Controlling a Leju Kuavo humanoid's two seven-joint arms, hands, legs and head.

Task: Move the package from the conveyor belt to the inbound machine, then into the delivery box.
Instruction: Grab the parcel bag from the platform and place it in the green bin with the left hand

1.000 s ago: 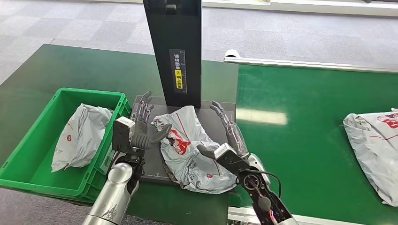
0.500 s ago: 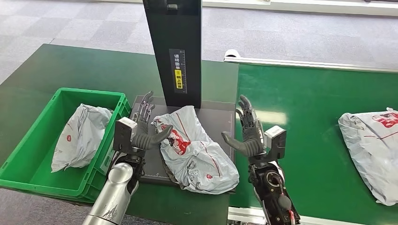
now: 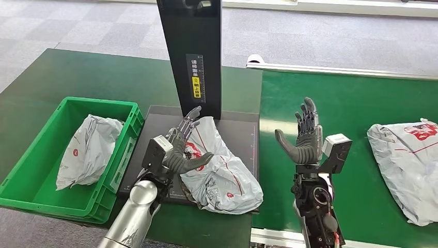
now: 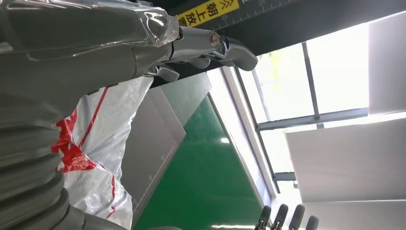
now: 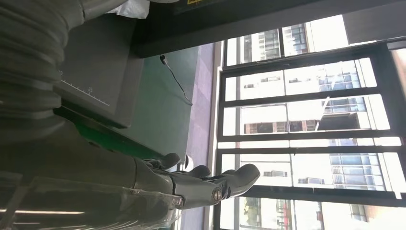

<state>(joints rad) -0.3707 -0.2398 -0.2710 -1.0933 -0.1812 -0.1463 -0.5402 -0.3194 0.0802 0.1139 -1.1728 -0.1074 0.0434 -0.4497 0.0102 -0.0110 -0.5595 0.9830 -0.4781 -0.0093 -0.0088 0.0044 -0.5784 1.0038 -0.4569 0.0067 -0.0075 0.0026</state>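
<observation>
Your package point(image 3: 217, 165) lies on the dark platform of the inbound machine point(image 3: 243, 129), toward its front edge, below the black scanner column point(image 3: 191, 51). So the first leg, off the conveyor belt point(image 3: 351, 103), looks done. The move into the green delivery box point(image 3: 31, 181), just beside the platform's left edge, is not yet made. One grey bag point(image 3: 90, 147) already sits in that box, and another parcel point(image 3: 408, 160) waits at the belt's right edge.

Your left hand point(image 3: 181, 150) is over the package's left side, fingers apart; whether it has a grip you cannot tell. Your right hand point(image 3: 304, 137) is raised over the belt, apart from the package, fingers spread and holding nothing.
</observation>
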